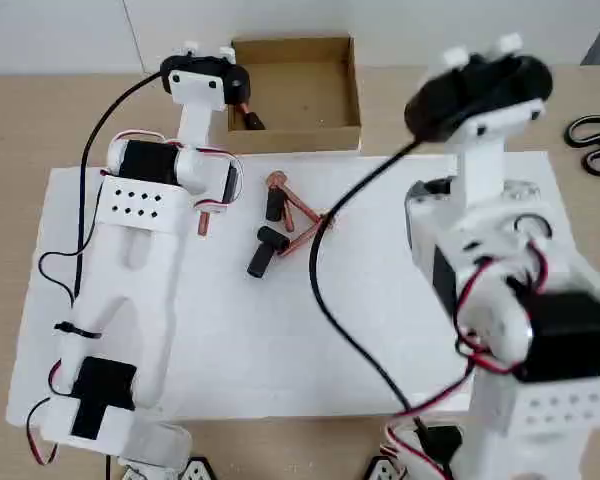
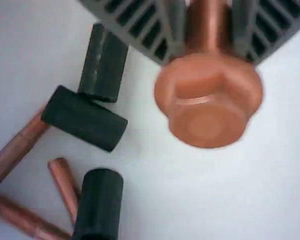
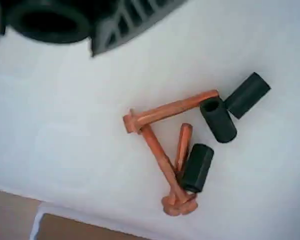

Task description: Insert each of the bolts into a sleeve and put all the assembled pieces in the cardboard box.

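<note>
— Bolt (image 2: 208, 100) first: what has hold of it?
— The left gripper (image 2: 208, 30). Its grey fingers (image 2: 140, 30) are closed on the copper shaft from both sides, and the flanged head sticks out past the fingertips. The shaft's far end is cut off by the frame.
— And the right gripper (image 3: 60, 22)?
— It clasps a black sleeve (image 3: 50, 37), seen end-on, bore open. One finger (image 3: 130, 17) shows plainly; the other is a sliver at the frame's edge.
— What lies near the left fingertips?
— Just beside them, the loose sleeves (image 2: 85, 117), three, and the loose bolts (image 2: 15, 150), crossed over one another and partly cropped. One bolt lies tight against a sleeve; whether its end is inside I cannot tell.
— Room to move?
— Bare white sheet (image 1: 280, 340) on the near side of both hands, its edges well clear of the pile on every side but the far one, where the edge is close. The cardboard box (image 1: 295, 135) stands beyond the left gripper, at the sheet's far edge, with one assembled piece (image 1: 248, 117) in its corner. Scissors (image 1: 595, 143) lie well apart from the right arm, on the table (image 1: 20, 110), cropped by the frame.
</note>
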You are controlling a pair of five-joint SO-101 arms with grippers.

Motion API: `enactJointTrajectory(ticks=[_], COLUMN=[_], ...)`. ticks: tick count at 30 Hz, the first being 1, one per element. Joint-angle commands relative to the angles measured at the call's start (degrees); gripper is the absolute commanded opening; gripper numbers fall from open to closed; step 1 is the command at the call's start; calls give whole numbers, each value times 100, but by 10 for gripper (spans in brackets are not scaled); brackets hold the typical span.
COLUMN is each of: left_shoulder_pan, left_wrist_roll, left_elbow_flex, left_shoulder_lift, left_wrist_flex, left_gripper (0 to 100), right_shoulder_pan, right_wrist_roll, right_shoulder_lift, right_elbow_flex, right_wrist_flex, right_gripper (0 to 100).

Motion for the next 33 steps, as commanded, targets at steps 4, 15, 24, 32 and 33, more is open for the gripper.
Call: enactJointTrajectory(ticks=[4,15,24,32,33], left_shoulder_pan=[229,589,774,1749,1890], left_wrist_roll=[0,123,1222,1187,1116], left_elbow_flex=[-426,-418,-453,-796,-796], left_shoulder_lift=[-598,-1143,-1160,-1626,-1697], left_wrist_flex=[-422,-475,-703,-1310,-1327], left_gripper=[6,6,6,6,6], right_shoulder_pan=[13,-57,-532,-637,-637], right_wrist_roll=[299,35,-923,-1407,-1495], right_shoulder_lift=[-1262,-2730,-4136,-4242,-4242], right_elbow_flex=[1670,5090,7754,8325,8360], right_wrist_flex=[-1007,-4136,-6396,-6501,-6510], right_gripper=[4,6,4,4,4])
